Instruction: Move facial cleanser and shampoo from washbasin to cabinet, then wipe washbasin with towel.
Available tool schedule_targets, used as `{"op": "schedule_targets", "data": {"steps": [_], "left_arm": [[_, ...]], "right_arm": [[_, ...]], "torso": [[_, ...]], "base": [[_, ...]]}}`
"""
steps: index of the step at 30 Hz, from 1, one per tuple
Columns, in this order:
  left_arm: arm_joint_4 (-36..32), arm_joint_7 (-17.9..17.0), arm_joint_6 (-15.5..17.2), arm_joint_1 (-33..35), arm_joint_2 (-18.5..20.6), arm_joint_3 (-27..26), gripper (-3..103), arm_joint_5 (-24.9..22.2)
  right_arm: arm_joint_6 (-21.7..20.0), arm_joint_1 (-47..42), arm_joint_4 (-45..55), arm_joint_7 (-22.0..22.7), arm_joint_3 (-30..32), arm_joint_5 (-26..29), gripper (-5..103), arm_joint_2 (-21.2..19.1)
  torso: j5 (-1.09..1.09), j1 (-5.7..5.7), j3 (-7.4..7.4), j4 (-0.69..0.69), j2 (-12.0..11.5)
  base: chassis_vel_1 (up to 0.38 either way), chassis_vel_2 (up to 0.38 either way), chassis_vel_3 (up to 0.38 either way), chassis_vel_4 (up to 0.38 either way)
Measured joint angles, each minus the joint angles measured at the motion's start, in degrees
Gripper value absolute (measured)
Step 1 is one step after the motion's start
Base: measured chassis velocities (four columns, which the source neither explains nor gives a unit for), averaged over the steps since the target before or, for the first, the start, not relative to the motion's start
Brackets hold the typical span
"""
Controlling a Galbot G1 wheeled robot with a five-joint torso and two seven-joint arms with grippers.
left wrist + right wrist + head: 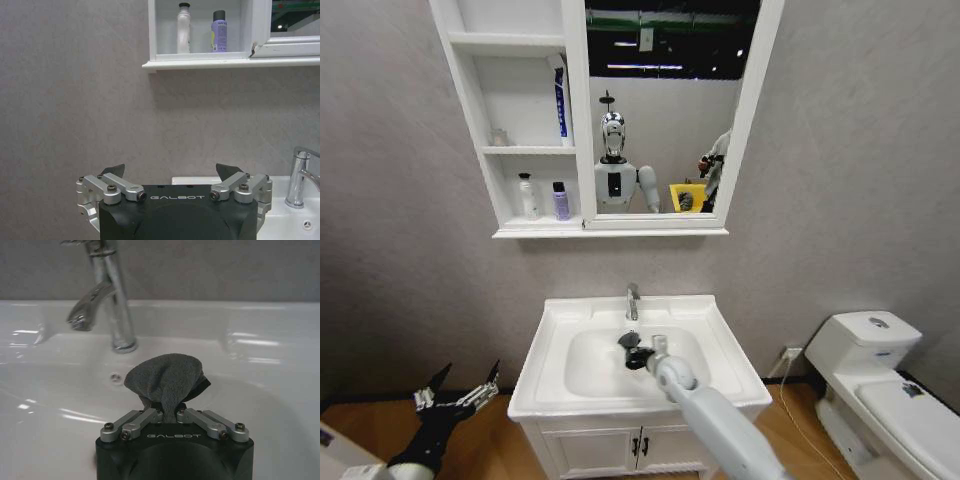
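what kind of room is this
Most likely a bathroom, perhaps a mock-up: a white washbasin with a chrome tap, a mirrored wall cabinet holding bottles, and a toilet to the side.

right end effector (632, 350) | grips towel (628, 340) | over washbasin (720, 340)

Dark grey towel (167, 381) bunches up between the pinching fingers of the right gripper (169, 415), over the white washbasin (550, 345) bowl. White bottle (528, 196) and purple bottle (560, 201) stand upright on the cabinet (510, 150) bottom shelf, well above
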Motion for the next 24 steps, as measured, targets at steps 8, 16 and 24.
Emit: {"op": "schedule_targets", "data": {"steps": [8,16,24], "left_arm": [[0.0,0.0,0.0,0.0,0.0,0.0,100,0.0],[0.0,0.0,0.0,0.0,0.0,0.0,100,0.0],[0.0,0.0,0.0,0.0,0.0,0.0,100,0.0]], "right_arm": [[9.5,-1.0,-3.8,-9.4,8.7,-5.1,7,-7.3],[16.3,2.0,-13.0,-13.2,9.1,-8.5,7,-5.8],[23.6,6.2,-26.6,-17.7,8.9,-12.4,6,-2.7]], "torso": [[-0.01,-0.01,-0.01,0.05,0.0],[-0.02,-0.01,-0.01,0.05,0.0],[-0.02,-0.01,0.0,0.05,0.0]], "base": [[0.0,0.0,0.0,0.0],[0.0,0.0,0.0,0.0],[0.0,0.0,0.0,0.0]]}}
